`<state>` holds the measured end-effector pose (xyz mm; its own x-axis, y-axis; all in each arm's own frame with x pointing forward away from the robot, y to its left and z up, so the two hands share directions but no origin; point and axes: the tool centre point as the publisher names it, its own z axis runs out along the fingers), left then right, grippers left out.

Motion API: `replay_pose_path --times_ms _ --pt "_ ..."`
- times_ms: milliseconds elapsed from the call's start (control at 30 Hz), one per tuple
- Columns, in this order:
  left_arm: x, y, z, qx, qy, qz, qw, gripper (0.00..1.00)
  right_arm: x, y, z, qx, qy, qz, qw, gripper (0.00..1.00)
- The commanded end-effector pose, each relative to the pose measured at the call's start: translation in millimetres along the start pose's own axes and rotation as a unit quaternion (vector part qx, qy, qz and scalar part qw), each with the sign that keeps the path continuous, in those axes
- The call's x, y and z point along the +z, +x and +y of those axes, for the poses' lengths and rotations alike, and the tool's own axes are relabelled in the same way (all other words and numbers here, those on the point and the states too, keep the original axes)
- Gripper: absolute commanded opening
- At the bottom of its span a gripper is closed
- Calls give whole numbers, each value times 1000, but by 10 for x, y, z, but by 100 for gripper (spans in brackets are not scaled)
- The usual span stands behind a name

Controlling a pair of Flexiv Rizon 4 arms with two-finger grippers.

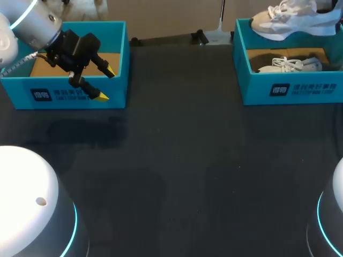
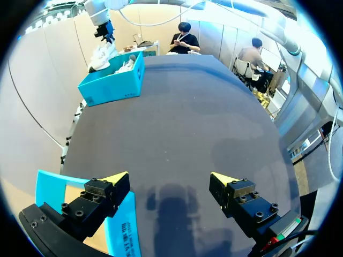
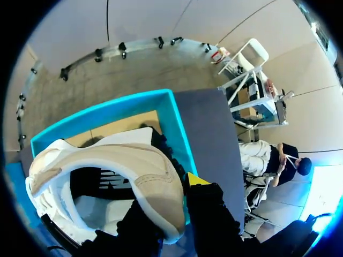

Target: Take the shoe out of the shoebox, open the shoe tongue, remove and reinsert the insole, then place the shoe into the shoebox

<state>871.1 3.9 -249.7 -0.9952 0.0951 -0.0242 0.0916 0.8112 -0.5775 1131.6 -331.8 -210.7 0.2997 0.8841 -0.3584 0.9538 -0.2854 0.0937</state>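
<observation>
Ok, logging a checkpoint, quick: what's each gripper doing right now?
Left gripper: open, empty, by the left box.
Right gripper: shut on the shoe, above the right box.

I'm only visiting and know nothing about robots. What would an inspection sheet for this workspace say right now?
Surface: dark table, with two blue boxes at its far side.
Job's things: left box shows only its cardboard floor; right box has a laced shoe lying inside; a held shoe hangs above it.
Clutter: nothing seen.
Grippers: left tool open, over the left box's front wall; right tool shut on the held shoe's collar.
Cables: pale cable along the left arm.
Surroundings: nothing seen reaching over the table.
</observation>
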Motion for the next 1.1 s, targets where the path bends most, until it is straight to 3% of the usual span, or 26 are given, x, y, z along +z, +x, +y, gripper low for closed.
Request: replay_pose_path --times_ms 33,433,1100 --pt "2 -5 2 0 -1 1 1000 100 182 37 -41 3 -8 0 1000 0" --pt "2 -5 2 0 -1 1 1000 100 614 169 51 11 -2 0 1000 0" --pt "2 -5 2 0 -1 1 1000 100 1106 288 164 43 8 -10 999 0"
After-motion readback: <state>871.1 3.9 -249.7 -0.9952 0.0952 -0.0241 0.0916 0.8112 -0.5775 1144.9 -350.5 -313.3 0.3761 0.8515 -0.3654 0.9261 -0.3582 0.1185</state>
